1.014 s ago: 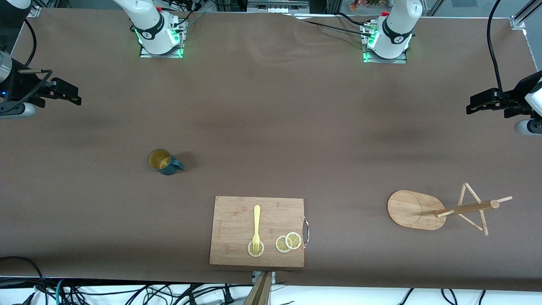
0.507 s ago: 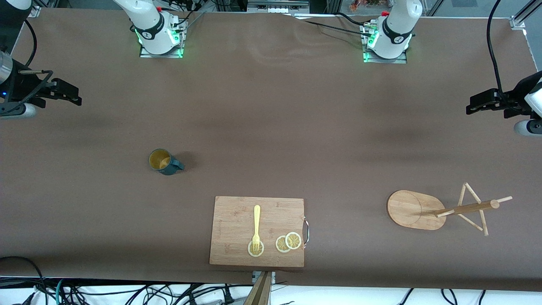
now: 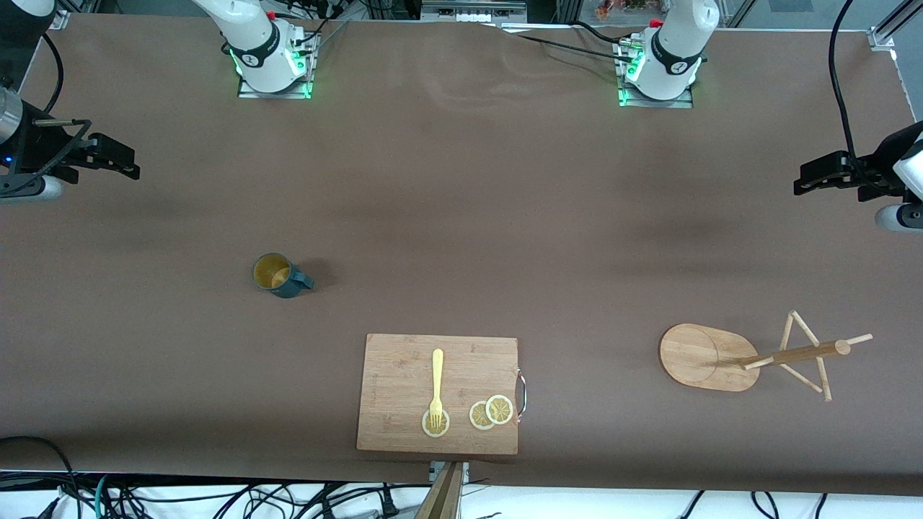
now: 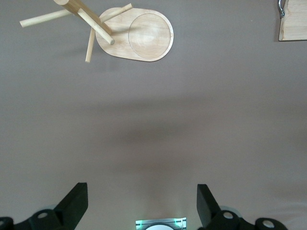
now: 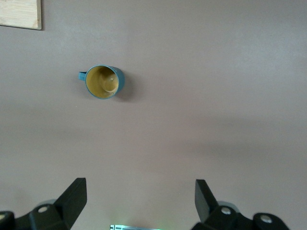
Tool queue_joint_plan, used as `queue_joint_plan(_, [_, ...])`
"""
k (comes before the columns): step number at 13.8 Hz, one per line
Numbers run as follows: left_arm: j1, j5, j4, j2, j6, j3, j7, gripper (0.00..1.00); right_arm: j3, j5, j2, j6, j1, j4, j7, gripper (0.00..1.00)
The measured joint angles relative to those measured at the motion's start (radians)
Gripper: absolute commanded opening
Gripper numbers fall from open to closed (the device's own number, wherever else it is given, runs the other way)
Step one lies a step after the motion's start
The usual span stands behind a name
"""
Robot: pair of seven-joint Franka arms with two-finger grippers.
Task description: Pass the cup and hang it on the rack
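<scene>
I compare this moment with the 2 earlier front views and find nothing displaced; the right gripper (image 3: 130, 164) has stayed still at the right arm's end of the table; I judge the task not yet begun, with all of its steps outstanding.

Working across the front view from its left edge: the right gripper hangs high over bare table, jaws spread fully and holding nothing; the right wrist view confirms the wide gap between its fingers (image 5: 72, 196). The cup (image 3: 278, 275) stands upright on the table, mouth up, handle turned toward the left arm's end; it is well apart from everything, so I judge approach room ample on every side. The cutting board (image 3: 404, 375), nearer the front camera, carries a fork (image 3: 436, 389) and 3 lemon slices (image 3: 490, 412); its edge lies close to the table's front edge. The rack (image 3: 710, 357) stands toward the left arm's end, pegs free, well apart from the board; the mid-table stretch offers open room for the pass. The left gripper (image 3: 815, 176) waits above the table's end, jaws fully parted and empty.
</scene>
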State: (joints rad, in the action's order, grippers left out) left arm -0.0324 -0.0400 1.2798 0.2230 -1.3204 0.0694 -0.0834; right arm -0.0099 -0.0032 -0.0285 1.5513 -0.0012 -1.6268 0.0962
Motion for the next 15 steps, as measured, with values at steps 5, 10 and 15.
queue_joint_plan(5, [0.000, 0.000, 0.000, 0.000, -0.009, 0.000, 0.000, 1.00, 0.003, 0.000, 0.000, 0.000, 0.002, 0.000, 0.000, 1.00])
queue_joint_plan(10, [0.000, 0.000, 0.000, 0.001, -0.012, 0.000, 0.000, 1.00, 0.011, 0.001, -0.006, -0.006, 0.028, -0.001, 0.000, 1.00])
queue_joint_plan(15, [0.000, 0.000, 0.000, 0.003, -0.012, 0.001, 0.000, 1.00, 0.014, 0.001, -0.128, 0.059, 0.129, -0.004, -0.026, 1.00])
